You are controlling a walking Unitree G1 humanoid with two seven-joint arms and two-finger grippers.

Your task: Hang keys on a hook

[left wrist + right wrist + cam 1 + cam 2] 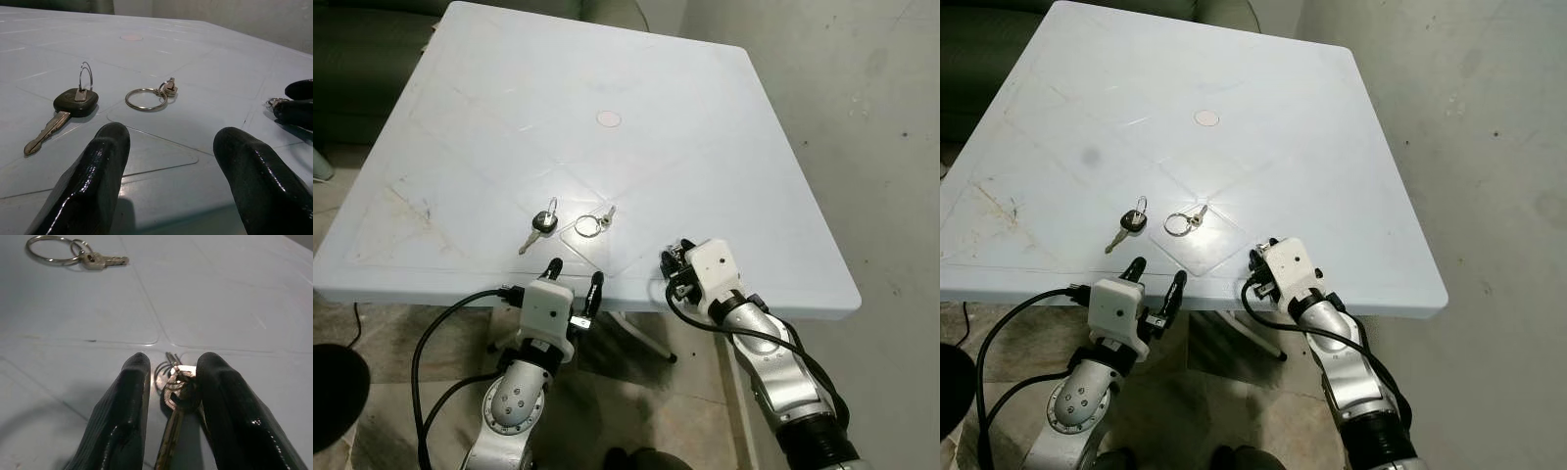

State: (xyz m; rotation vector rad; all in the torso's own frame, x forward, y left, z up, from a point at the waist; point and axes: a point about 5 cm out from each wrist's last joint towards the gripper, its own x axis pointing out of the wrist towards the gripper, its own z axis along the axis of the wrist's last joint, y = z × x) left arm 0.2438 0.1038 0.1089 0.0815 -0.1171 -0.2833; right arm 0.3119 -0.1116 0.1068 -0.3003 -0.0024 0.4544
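Surface (724, 147): pale plastic top, scuffed, with a small round mark near its middle; no hook can be made out anywhere on or around it

Black-headed key (540, 226): lies flat on the surface toward the near edge, its own small ring at the head, blade pointing back toward the robot; untouched

Large ring with small key (593, 223): just beside the black-headed key, on its right, flat on the surface; untouched

Left tool (576, 283): hovers at the near edge, short of both items, fingers (93, 181) spread wide apart, nothing between them

Right tool (171, 391): low at the near edge, to the right of the large ring; its fingers stand close on either side of a third bunch of keys (177, 396), brassy with small rings. Whether they pinch it or merely flank it cannot be told

Progress: early. One bunch is at best being gathered; lifting, carrying to a hook and hanging all remain, two items not yet begun
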